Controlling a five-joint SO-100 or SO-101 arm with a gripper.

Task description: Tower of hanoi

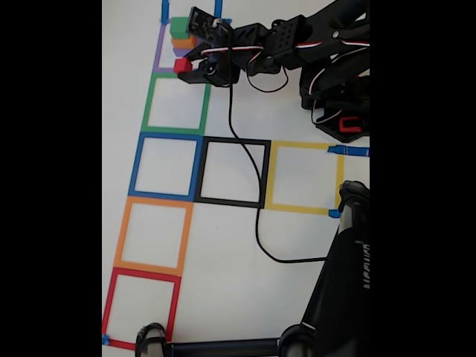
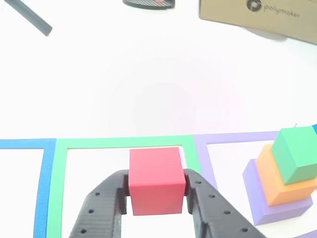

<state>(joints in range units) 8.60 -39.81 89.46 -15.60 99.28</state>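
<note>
3 cubes (image 2: 285, 176) stacked in purple square (image 2: 218, 141); jaws grip red cube (image 2: 156, 181).

A bright white tabletop (image 1: 230, 245) marked with coloured tape squares (image 1: 154, 236); a cardboard box (image 2: 257, 17) sits at its far edge, evenly lit, without strong shadows
</note>
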